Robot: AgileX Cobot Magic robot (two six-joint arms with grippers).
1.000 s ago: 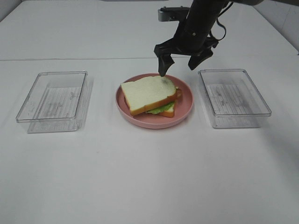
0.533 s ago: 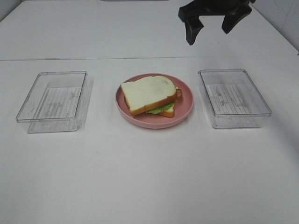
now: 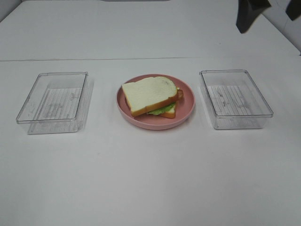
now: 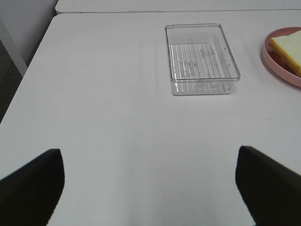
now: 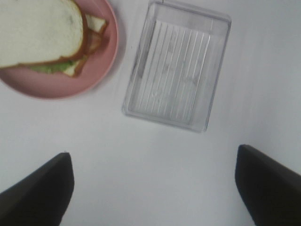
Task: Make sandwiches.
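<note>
On the left of the table (image 3: 141, 179) stood a clear tray (image 3: 54, 101), nothing in it. The left gripper (image 4: 149, 181) was out of the high view; its wrist camera showed both fingers wide apart with nothing between them, hanging over bare table near that tray (image 4: 202, 59).

In the middle sat the pink plate (image 3: 186, 110) with the sandwich (image 3: 150, 95) on it. The top slice lay skewed over the stack, and lettuce (image 3: 162, 109) and a bit of bacon (image 3: 179, 93) stuck out at the right side. From the right wrist camera the same overhang showed: the sandwich (image 5: 40, 30) lay on the plate (image 5: 101, 63), its fillings poking out at the edge nearest the second tray.

On the right stood the other tray (image 3: 235, 98), also empty, seen from above in the right wrist view (image 5: 176, 66). The right gripper (image 3: 268, 12) was high at the far right corner, well apart from the plate, its fingers spread and empty.

The stack looked finished, so the risks lay in anything further. The top slice sat crooked and only rested on loose layers; a nudge from a finger passing low over the plate could slide it off or drag the lettuce out. A one-sided grasp would likely pinch the bread alone and leave the fillings behind. Either arm sweeping low could also knock a light tray out of place.
</note>
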